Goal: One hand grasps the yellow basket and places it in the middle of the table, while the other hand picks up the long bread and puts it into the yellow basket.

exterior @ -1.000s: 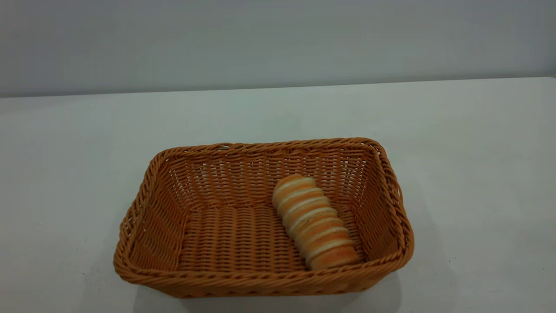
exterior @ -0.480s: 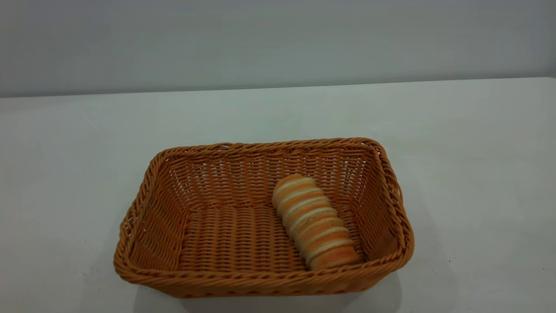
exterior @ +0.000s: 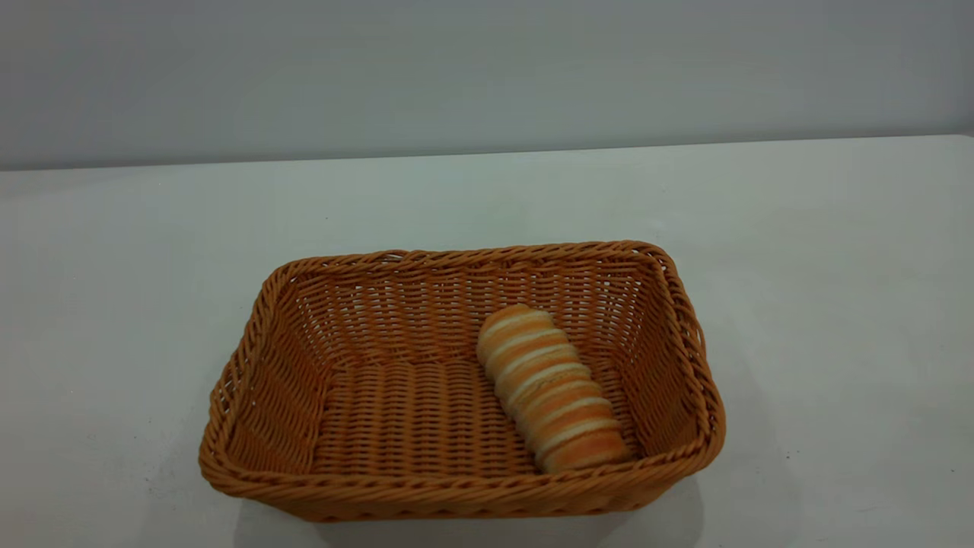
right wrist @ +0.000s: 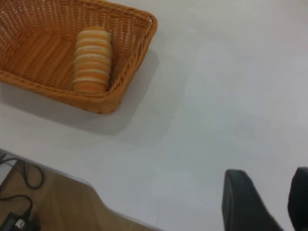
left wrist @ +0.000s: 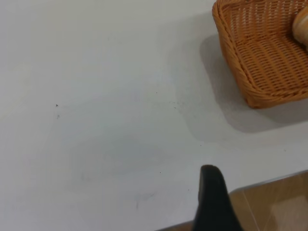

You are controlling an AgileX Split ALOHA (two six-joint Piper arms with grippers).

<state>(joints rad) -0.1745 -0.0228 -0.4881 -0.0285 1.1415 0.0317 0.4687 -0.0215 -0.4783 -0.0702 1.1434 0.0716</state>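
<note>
The yellow basket [exterior: 456, 388] sits flat on the white tabletop [exterior: 822, 251], roughly central across the exterior view and toward its near edge. The long bread [exterior: 549, 387] lies inside it, on the woven floor toward the basket's right end, running at a slant from close to the far wall to the near wall, with its near end against the base of that wall. Nothing touches either object.

Judged from this layout, both parts of the task look done: the basket is placed and the loaf is in it. What remains, if anything, is only for the arms to settle in a parked pose.

Neither arm appears in the exterior view. In the left wrist view the left gripper [left wrist: 212, 202] shows only one dark finger at the picture's edge, over bare tabletop well apart from the basket [left wrist: 262, 53]; I cannot tell how its jaws stand, though nothing is seen held there. In the right wrist view the right gripper [right wrist: 274, 199] shows two dark fingers with a clear gap of tabletop between them, so its jaws are parted and hold nothing. It hangs well clear of the basket [right wrist: 130, 72] and the bread [right wrist: 91, 58].
</note>
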